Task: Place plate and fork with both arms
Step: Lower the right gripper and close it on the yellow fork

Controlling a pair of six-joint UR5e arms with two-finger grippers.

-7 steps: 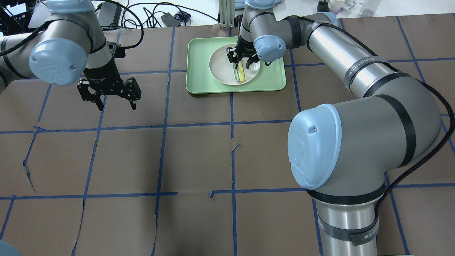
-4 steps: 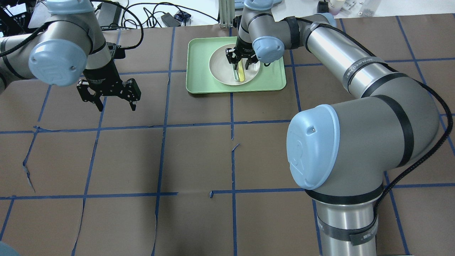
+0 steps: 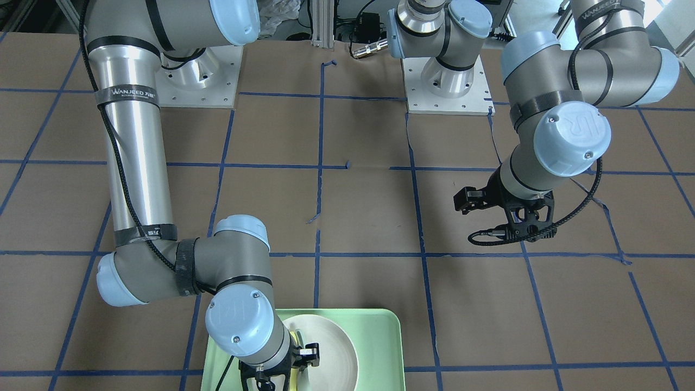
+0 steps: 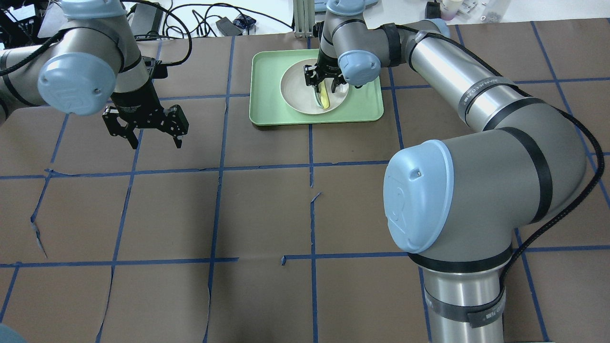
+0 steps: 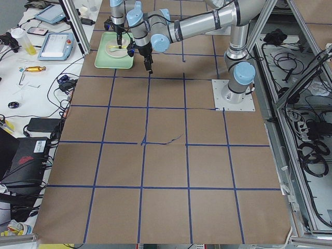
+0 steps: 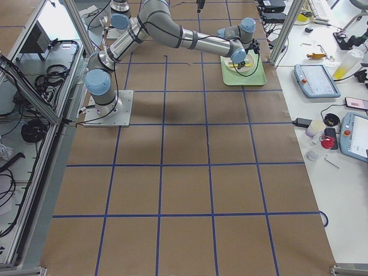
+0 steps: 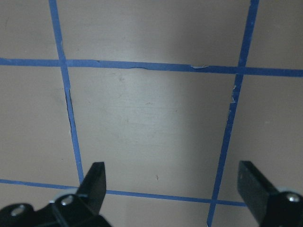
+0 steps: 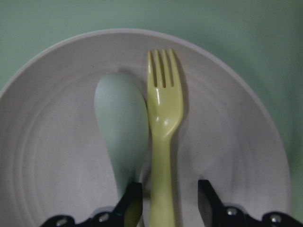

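The plate (image 4: pixel 292 89) sits inside the mint-green tray (image 4: pixel 267 102) at the far side of the table (image 4: pixel 262 209), toward the middle. The fork (image 8: pixel 163 109) lies in the plate with its tines pointing away from the wrist camera, its head touching the bowl of a grey-green spoon (image 8: pixel 120 118) that lies just beside it on the camera's left.

The right gripper (image 8: pixel 164 208) is down over the plate, its jaws parted and set on either side of the fork's handle. A sliver of plate shows between each finger and the handle, so nothing is clamped. The spoon's handle runs under or against the left-hand finger (the wrist view does not settle which).

The left gripper (image 4: pixel 156 141) hangs well apart from the tray, above bare brown table crossed by blue tape lines (image 7: pixel 142 65). Its jaws are spread wide with nothing between them, and the wrist camera shows only table surface below.
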